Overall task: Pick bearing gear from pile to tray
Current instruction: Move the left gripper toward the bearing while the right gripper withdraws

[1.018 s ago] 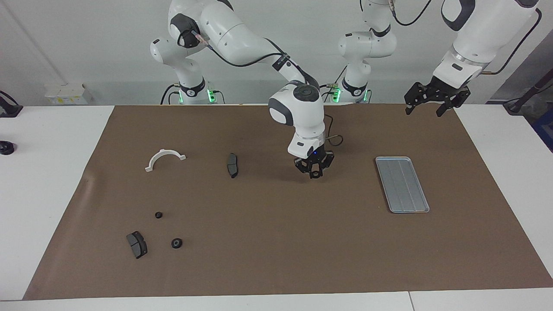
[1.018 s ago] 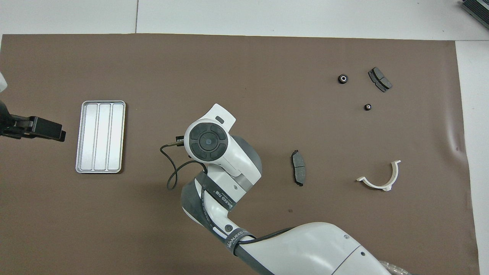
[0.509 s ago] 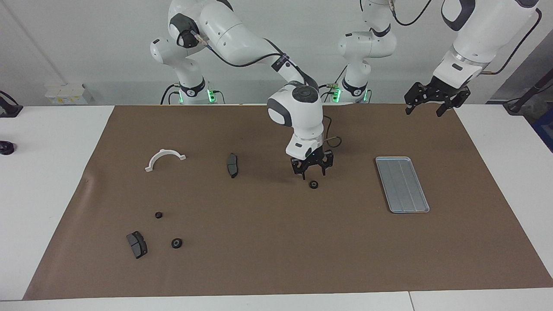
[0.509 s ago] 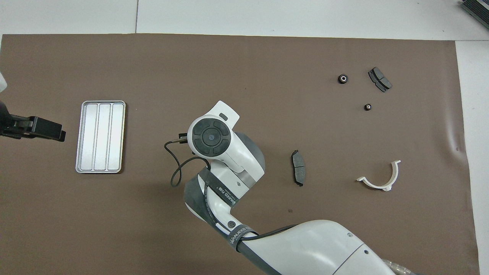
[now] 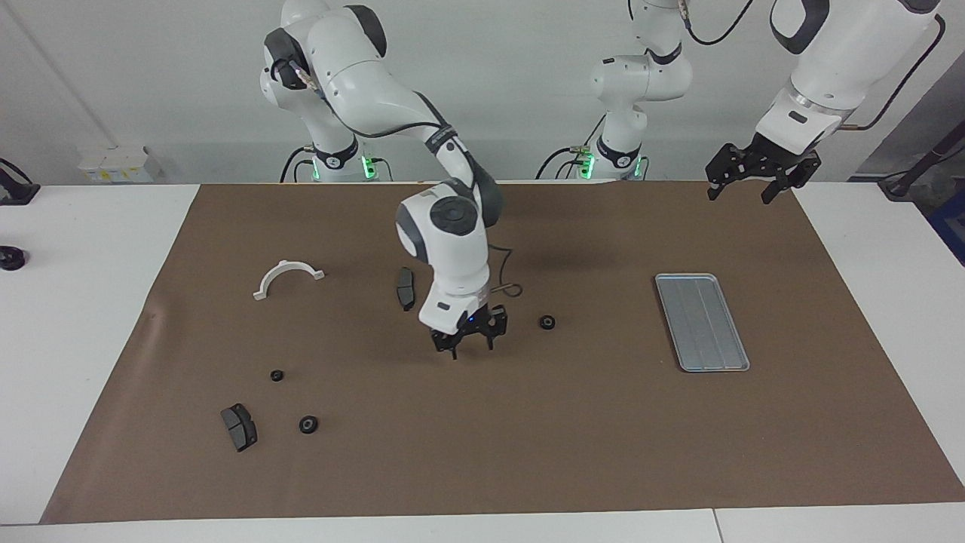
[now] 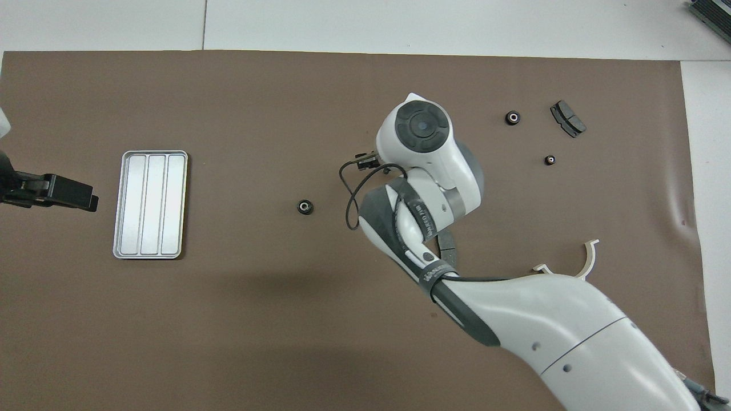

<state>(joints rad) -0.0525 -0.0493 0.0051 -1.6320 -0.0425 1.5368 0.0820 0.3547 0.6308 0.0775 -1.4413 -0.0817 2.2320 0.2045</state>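
One small black bearing gear [image 5: 547, 322] [image 6: 305, 206] lies alone on the brown mat, between the silver tray [image 5: 701, 322] [image 6: 151, 204] and the middle of the mat. The tray holds nothing. My right gripper [image 5: 471, 351] hangs open and empty just above the mat, beside that gear toward the right arm's end; in the overhead view its own wrist hides it. The pile's two other gears [image 5: 277, 375] [image 5: 307, 424] sit near a dark brake pad [image 5: 239, 427]. My left gripper [image 5: 741, 194] waits open above the mat's corner by the tray.
A second brake pad [image 5: 405, 288] lies close to the right arm's wrist, partly covered by it from above. A white half-ring bracket [image 5: 288, 275] [image 6: 588, 260] lies toward the right arm's end. White table surrounds the mat [image 5: 528, 452].
The right gripper opened and dropped the gear on the mat, well short of the tray. It then swung away toward the pile's end. The left arm stayed still.
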